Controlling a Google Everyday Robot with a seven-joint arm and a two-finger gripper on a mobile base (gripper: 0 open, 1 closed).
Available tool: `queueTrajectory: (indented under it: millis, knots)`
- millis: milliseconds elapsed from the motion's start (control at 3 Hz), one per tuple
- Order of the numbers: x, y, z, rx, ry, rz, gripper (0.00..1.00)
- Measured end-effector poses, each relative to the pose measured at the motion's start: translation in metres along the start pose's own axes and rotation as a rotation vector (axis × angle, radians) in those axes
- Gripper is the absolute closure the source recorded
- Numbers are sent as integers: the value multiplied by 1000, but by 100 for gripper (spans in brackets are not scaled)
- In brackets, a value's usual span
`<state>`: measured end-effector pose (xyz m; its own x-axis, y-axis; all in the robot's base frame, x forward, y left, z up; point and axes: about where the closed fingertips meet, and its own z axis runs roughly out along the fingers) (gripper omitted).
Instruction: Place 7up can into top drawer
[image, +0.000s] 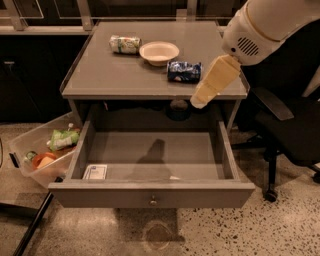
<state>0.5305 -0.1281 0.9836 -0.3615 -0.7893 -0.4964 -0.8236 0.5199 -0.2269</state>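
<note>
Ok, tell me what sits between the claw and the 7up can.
Camera view: the claw hangs by the table's right front edge; the blue can and the bowl lie between it and the 7up can.
</note>
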Motion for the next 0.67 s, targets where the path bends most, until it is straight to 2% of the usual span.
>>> queueTrajectory:
  millis: [333, 667]
  knots:
    - [-12, -9, 13, 21, -36, 39, 0]
    - [-42, -28, 40, 54, -107, 90, 0]
